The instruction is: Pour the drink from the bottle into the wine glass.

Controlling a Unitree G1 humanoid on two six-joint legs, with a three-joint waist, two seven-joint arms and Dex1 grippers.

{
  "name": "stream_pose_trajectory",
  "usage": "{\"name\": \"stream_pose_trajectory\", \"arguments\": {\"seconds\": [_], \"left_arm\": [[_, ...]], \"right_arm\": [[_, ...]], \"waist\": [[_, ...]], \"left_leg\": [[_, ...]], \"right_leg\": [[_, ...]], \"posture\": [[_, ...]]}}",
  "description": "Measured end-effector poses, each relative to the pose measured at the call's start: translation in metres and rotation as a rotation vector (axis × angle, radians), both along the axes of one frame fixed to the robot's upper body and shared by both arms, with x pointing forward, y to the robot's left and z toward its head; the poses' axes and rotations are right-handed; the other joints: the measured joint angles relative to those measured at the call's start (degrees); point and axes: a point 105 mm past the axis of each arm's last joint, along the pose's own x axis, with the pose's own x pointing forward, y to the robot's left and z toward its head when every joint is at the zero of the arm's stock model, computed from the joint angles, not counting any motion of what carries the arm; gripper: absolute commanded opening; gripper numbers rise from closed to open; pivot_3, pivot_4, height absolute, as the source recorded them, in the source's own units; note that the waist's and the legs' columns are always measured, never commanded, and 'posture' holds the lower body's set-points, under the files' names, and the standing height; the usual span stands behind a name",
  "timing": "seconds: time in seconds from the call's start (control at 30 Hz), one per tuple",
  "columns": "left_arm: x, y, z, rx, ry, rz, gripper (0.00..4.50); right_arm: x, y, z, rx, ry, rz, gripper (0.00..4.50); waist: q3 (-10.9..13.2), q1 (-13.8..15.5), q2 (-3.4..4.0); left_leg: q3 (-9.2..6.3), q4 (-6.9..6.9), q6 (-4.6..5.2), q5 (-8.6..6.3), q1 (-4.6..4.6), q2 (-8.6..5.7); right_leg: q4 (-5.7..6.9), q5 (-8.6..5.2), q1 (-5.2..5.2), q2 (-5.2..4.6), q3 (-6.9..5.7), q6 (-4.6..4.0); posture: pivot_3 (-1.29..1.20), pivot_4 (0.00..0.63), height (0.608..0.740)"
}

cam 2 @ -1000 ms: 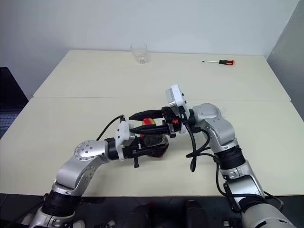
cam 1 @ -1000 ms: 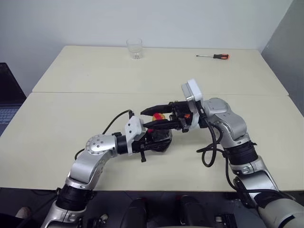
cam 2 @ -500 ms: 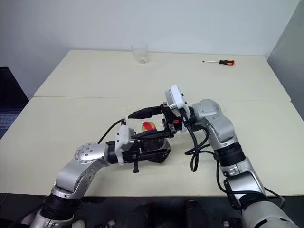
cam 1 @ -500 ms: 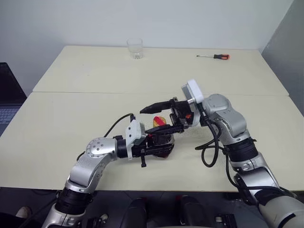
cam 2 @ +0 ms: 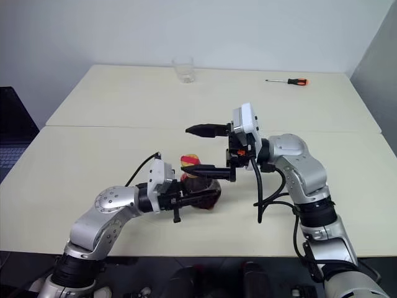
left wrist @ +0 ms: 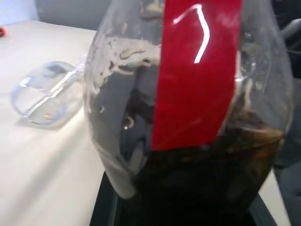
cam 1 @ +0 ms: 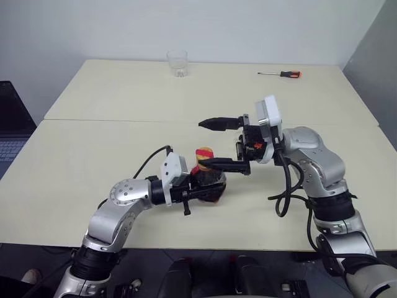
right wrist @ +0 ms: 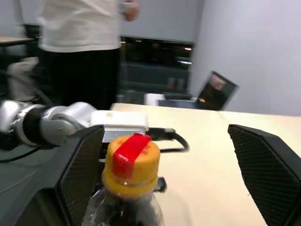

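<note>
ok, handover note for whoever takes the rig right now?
Left end effector: shut on the bottle, held upright, low over the near half of the table.
Right end effector: open wide, empty, its fingers either side of the cap without touching it.
The drink is all in the bottle.
Far edge: tumbler and screwdriver, not part of the job.
Done: bottle grasped.
Left: cap is still on, so take it off, then pour into the wine glass.
</note>
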Motion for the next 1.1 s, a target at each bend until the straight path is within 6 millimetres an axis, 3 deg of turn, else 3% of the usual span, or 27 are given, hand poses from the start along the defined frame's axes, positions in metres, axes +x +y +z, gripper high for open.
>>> {"name": "stream_pose_trajectory", "arguments": {"seconds": [0.23, 0.5, 0.8, 1.1], "left_arm": [[0.016, -0.004, 0.002, -0.031, 0.002, 0.045, 0.98], [0.038, -0.005, 0.002, -0.040, -0.003, 0.090, 0.98], [0.044, -0.010, -0.003, -0.043, -0.007, 0.096, 0.98], [0.045, -0.013, 0.000, -0.053, -0.015, 0.089, 0.98]], "right_arm": [[0.008, -0.002, 0.004, 0.038, 0.023, -0.146, 4.49], [0.009, 0.002, 0.008, 0.064, 0.027, -0.194, 4.49], [0.011, 0.015, 0.014, 0.092, 0.007, -0.210, 4.49], [0.022, 0.030, 0.004, 0.055, -0.005, -0.255, 4.49]], "waist": [[0.00, -0.01, 0.00], [0.00, -0.07, 0.00], [0.00, -0.07, 0.00], [0.00, -0.09, 0.00]], "left_leg": [[0.01, 0.01, 0.00, 0.00, -0.01, -0.02], [0.03, 0.00, 0.00, 0.00, -0.01, -0.02], [0.01, 0.01, 0.00, 0.00, -0.01, -0.02], [0.02, 0.00, 0.00, 0.00, -0.01, -0.02]], "right_leg": [[0.01, 0.00, 0.01, 0.01, -0.01, 0.00], [-0.01, 0.00, 0.00, 0.01, 0.01, 0.00], [0.00, 0.00, 0.00, 0.01, -0.01, 0.00], [0.00, 0.00, 0.00, 0.01, 0.00, 0.00]], "posture": [[0.00, 0.150, 0.740], [0.00, 0.150, 0.740], [0.00, 0.150, 0.740], [0.00, 0.150, 0.740]]}}
